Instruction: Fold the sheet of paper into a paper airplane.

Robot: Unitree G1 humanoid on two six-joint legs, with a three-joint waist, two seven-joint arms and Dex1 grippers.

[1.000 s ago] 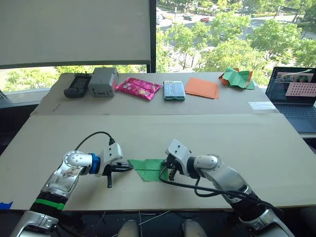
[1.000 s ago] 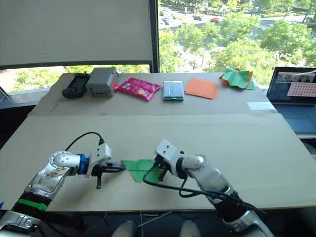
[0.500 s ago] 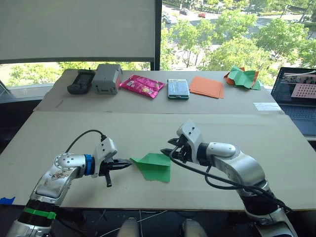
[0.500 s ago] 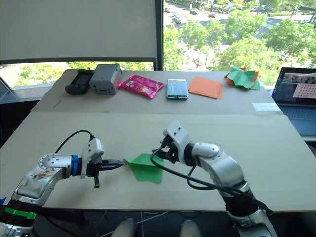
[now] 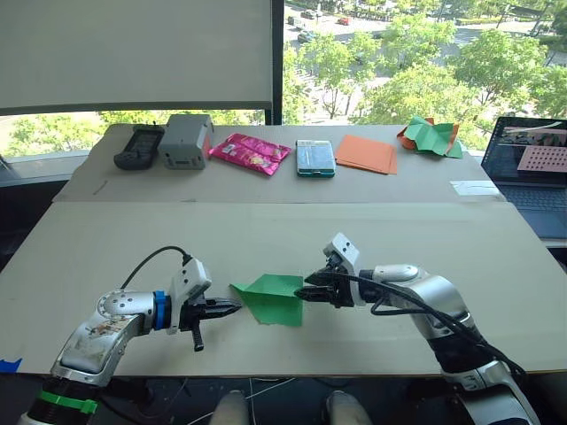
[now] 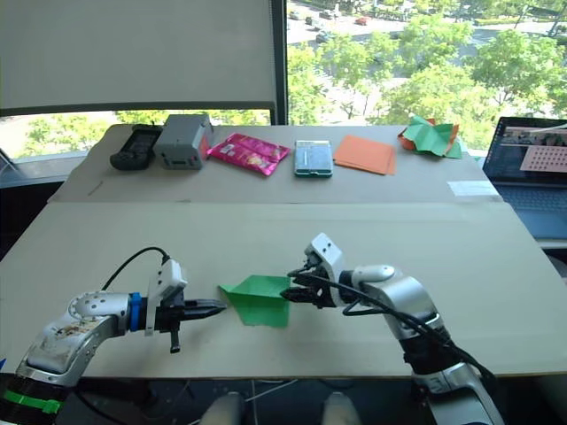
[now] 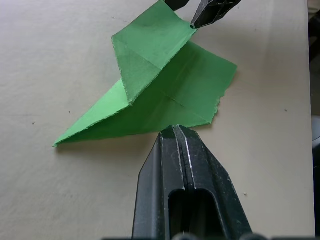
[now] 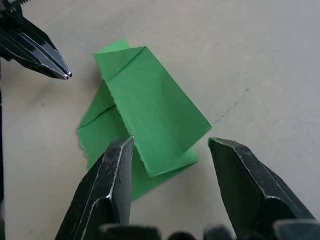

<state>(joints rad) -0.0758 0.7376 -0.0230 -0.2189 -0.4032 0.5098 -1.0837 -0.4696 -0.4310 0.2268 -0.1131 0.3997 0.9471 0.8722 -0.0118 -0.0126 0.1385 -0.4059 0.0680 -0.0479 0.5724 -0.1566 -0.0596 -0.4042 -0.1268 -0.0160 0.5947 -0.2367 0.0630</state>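
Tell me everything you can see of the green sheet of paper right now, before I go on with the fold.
The sheet of paper is thin, bright green and partly folded: layered flaps with sharp creases taper to a point toward the left gripper. One flap stands raised off the layer below, and one edge looks ragged. It lies on the tan table between the two grippers. The left gripper's shut tips sit at its pointed end; contact cannot be judged. The right gripper is open, its fingers straddling the raised flap's far edge without clamping it.

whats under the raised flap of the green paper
The flap of the paper lifts over its own lower green layer, which lies on the table. What lies beneath that layer is covered.
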